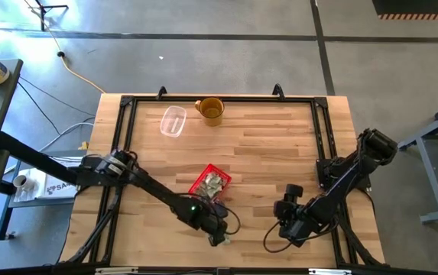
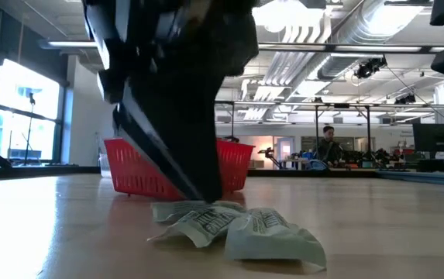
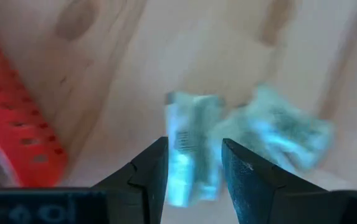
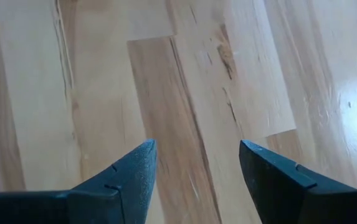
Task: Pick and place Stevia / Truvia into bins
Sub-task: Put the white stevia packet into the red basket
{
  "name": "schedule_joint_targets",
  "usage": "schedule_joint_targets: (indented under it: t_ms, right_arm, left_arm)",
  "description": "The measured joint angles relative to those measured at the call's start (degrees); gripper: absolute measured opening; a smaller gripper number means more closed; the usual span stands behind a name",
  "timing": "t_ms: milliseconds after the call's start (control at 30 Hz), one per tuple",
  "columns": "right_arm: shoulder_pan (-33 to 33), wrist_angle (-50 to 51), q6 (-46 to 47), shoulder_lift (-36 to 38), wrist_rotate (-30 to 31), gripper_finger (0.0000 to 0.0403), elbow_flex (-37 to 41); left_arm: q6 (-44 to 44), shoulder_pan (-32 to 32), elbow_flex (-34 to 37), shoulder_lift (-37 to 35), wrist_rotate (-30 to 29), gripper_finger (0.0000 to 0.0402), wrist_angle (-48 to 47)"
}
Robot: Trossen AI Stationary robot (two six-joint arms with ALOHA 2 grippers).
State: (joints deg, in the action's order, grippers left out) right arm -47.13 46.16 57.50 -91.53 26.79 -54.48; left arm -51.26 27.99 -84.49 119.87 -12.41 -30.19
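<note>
Now, packets: a few Stevia / Truvia packets (image 2: 237, 226) lie crumpled and overlapping on the wood near the table's front edge, just beside the red bin (image 1: 209, 182) but outside it; more packets already sit inside the bin.
Packet under the fingers: in the left wrist view one pale green packet (image 3: 192, 146) stands between the two dark fingers, a second one (image 3: 278, 130) lies just beside it, apart from the fingers.
Left gripper: the left gripper (image 3: 194, 168) is down on the pile, jaws part open and straddling the packet; whether the pads already press the paper I cannot tell, so I count nothing as held.
Risk, double pick: the packets overlap, so closing here could pinch two at once, or catch only a corner that slips free on the lift.
Risk, push instead of grip: the paper lies flat and light; fingertips coming down at a slant could shove it along the wood toward the table's front edge.
Risk, bin: the bin is light, with low walls, and close to the arm; a low carry could knock it or drop the packet on the rim.
Right gripper: the right gripper (image 4: 194, 180) hangs over bare wood at the right side, jaws open and empty, well apart from the packets.
Other things: a clear container (image 1: 173, 121) and a mug (image 1: 211, 111) stand at the far edge, out of the way.
</note>
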Motion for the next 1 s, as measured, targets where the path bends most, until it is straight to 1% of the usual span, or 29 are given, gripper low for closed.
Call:
schedule_joint_targets:
  t_ms: [200,300,400,633,733,833,900,933,1000]
  right_arm:
    - [0.0,-0.08,0.56,0.0,0.05,0.0222,0.0]
    - [0.0,-0.08,0.98,0.0,-0.12,0.0221,0.0]
    - [0.0,-0.08,1.63,0.0,-0.27,0.0217,0.0]
    - [0.0,-0.07,2.07,0.0,-0.3,0.0211,0.0]
    - [0.0,-0.06,2.09,0.0,-0.31,0.0213,0.0]
    - [0.0,-0.06,2.09,0.0,-0.09,0.0216,-0.01]
    - [0.0,-0.06,2.09,0.0,0.07,0.0216,-0.02]
    - [0.0,-0.08,2.09,0.0,0.27,0.0215,-0.02]
    - [0.0,-0.08,2.09,0.0,0.39,0.0213,-0.02]
  left_arm:
    - [0.0,-0.22,0.01,0.84,-0.43,0.0181,-0.44]
    - [-0.01,-0.15,0.01,0.84,-0.46,0.0168,-0.56]
    - [0.19,-0.11,0.03,0.86,-1.22,0.0134,-1.1]
    - [0.41,-0.11,0.02,0.71,0.42,0.0024,-0.79]
    - [0.22,-0.17,-0.35,0.02,2.54,0.0021,1.19]
    - [1.73,-0.17,-4.79,-0.92,3.14,0.0038,1.75]
    - [4.75,-0.17,-9.14,-1.46,1.95,0.0042,-0.27]
    - [6.42,-0.17,-11.63,-1.55,0.36,0.0039,-3.29]
    - [8.96,-0.21,-17.15,-1.55,-4.43,0.0027,-13.73]
